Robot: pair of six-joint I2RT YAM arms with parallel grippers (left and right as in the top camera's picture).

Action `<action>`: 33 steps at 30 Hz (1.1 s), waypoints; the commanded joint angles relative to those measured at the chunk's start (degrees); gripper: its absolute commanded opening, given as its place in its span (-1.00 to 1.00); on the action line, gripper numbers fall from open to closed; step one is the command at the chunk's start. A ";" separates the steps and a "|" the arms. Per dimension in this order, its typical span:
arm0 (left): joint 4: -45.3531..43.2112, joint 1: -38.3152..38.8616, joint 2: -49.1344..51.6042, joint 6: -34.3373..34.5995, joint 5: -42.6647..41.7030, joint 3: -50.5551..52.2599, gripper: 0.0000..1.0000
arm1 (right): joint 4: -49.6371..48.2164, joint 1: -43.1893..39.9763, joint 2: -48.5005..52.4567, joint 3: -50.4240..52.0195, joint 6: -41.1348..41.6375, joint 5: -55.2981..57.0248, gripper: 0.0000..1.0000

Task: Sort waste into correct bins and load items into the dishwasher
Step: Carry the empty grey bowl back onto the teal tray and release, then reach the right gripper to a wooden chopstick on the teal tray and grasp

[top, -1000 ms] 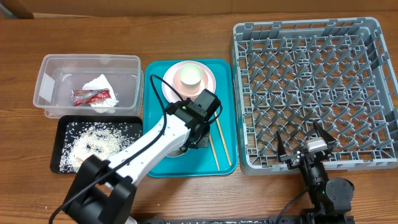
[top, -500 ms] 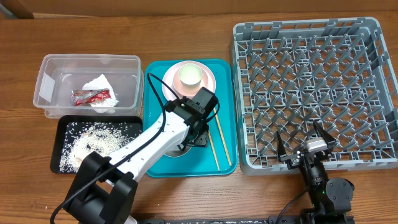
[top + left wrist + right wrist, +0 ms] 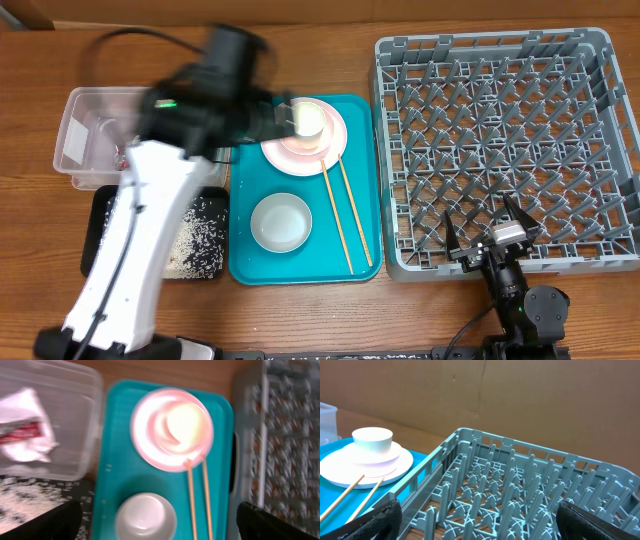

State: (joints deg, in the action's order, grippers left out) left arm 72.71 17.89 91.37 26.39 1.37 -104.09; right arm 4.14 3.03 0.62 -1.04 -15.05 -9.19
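Hovering over teal tray [image 3: 300, 265], left gripper [image 3: 157, 512] jaws wide apart, empty; right gripper [image 3: 488, 230] likewise, at dish rack [image 3: 500, 130] near edge. Risk: cup [image 3: 306, 120] sits on pink plate [image 3: 327, 152]; lifting plate could topple cup, drag chopsticks [image 3: 340, 215].

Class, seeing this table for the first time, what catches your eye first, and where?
The big grey dish rack fills the right side, empty. In the middle, a teal tray carries a pink plate with a white cup on it, a white bowl and two chopsticks. The left arm is a blur above the clear tub at the left.
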 commanded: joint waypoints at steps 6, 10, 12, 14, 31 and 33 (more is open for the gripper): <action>2.08 -12.11 -0.61 -1.11 0.11 -0.57 1.00 | -4.33 -0.15 -0.46 0.07 15.91 -12.24 1.00; 2.08 -13.00 -0.61 -1.11 0.11 -0.57 1.00 | -3.43 -0.15 0.48 -6.64 20.09 -11.91 1.00; 2.05 -13.00 -0.61 -1.11 0.11 -0.57 1.00 | -1.29 -0.15 2.78 -11.34 20.28 -11.89 1.00; 2.08 -13.00 -0.61 -1.11 0.11 -0.57 1.00 | 2.29 -0.15 7.06 -17.31 21.09 -11.89 1.00; 2.08 -13.00 -0.61 -1.11 0.11 -0.57 1.00 | 46.07 10.82 71.69 -75.43 27.04 -29.42 0.99; 2.08 -13.00 -0.61 -1.11 0.11 -0.57 1.00 | 46.53 15.52 77.50 -75.36 27.04 -29.27 0.99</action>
State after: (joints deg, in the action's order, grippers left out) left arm 74.81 5.15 90.54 26.35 1.52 -104.31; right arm 49.95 13.58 72.71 -75.44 11.97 -36.75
